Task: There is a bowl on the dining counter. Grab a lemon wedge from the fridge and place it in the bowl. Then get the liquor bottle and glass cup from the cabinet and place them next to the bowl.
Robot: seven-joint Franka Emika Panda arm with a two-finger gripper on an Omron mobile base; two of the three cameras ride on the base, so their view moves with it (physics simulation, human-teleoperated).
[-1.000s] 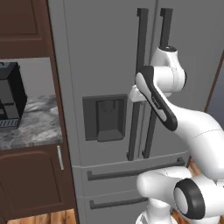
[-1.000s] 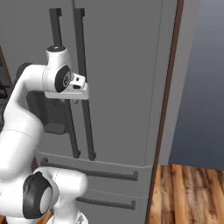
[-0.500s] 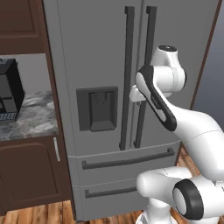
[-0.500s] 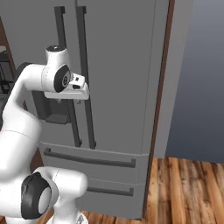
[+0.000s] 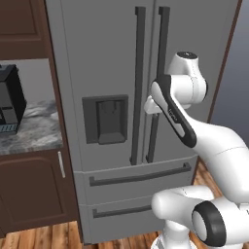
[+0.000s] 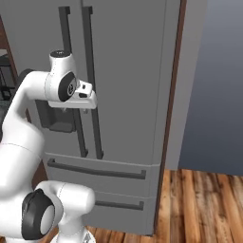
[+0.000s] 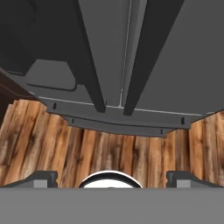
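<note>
Starting at the left of the left base view, a black appliance sits on a speckled stone countertop above a brown cabinet door. Next comes the grey fridge, both upper doors closed, with a dark dispenser recess in the left door. Two long dark vertical handles run side by side down the middle, the left handle and the right handle, and two drawers with horizontal bars lie below them. Right of the handles, the white arm's hand hangs near the right handle at dispenser height. In the right base view, that hand points downward just in front of the handles, over a wooden floor.

From the hand view, the jaws are spread wide, released and grasping nothing; the two fingertips sit far apart. Above them, both handles, the drawer bars and the wooden floor are seen. With the fridge closed, its inside is hidden.
</note>
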